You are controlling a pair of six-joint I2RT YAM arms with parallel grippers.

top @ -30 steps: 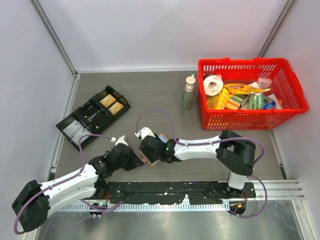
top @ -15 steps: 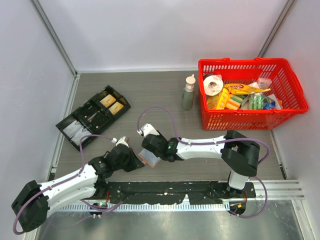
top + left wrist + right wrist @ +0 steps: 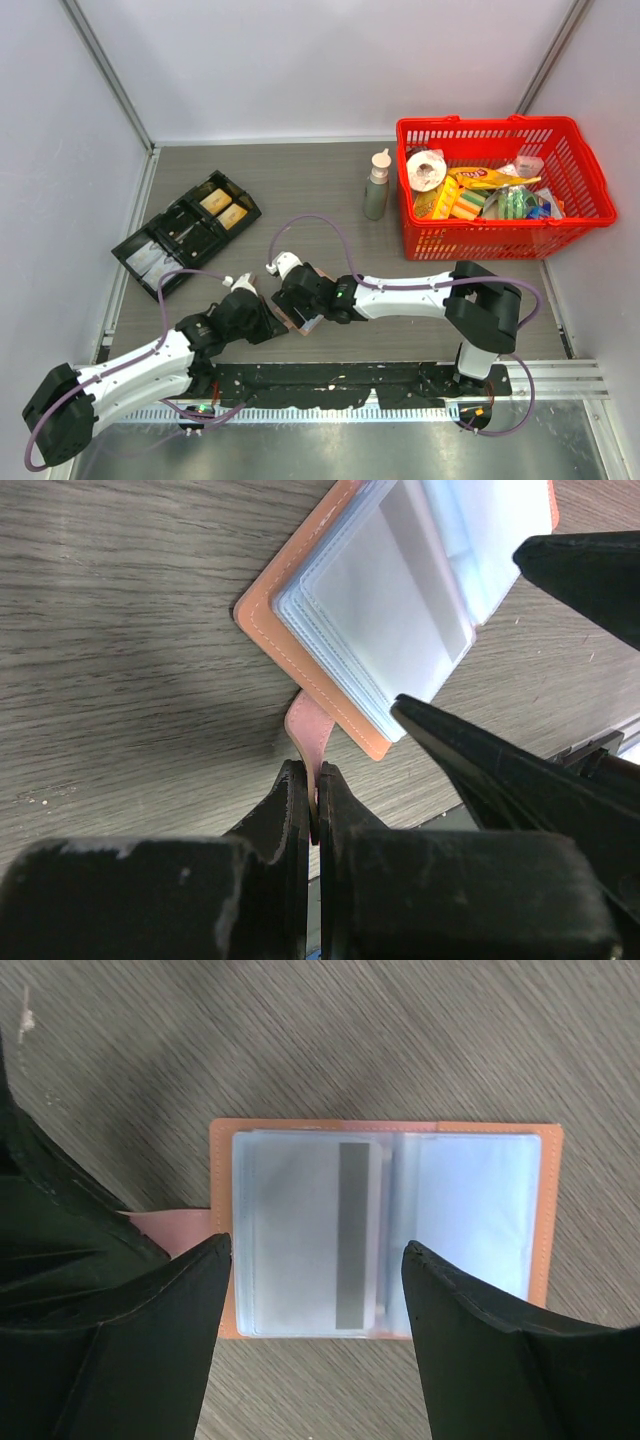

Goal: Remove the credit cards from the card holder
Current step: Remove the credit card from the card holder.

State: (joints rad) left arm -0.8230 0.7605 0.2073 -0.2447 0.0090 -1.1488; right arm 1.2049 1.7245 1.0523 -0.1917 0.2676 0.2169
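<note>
The grey wood-grain surface (image 3: 330,200) carries the small tan-pink leather-like bifold card holder (image 3: 551,1210). It lies open and flat near the near edge, where the two arms meet. It looks light and limp, so it would likely slide or lift if a card were dragged out with nothing pinning it. Its stacked clear sleeves look slick and floppy.

The thin pale blue-grey credit cards (image 3: 290,1240) sit inside those sleeves, and the top one on the left page bears a dark stripe. They are probably stiff, smooth and hard to pinch flat. The best hold is an exposed card edge at a sleeve's mouth, drawing along the sleeve rather than prising upward. Which side the sleeves open on I cannot tell.

The left claw (image 3: 313,790) is clenched on the holder's pink strap tab (image 3: 308,730), anchoring it. The right claw (image 3: 317,1250) is released, its fingers spread wide over the striped page and gripping nothing.

The left wrist view alone shows the pinch on the tab and the layered sleeve edges. The right wrist view alone shows both pages and the stripe. From the top view the holder is mostly covered by the claws.
</note>
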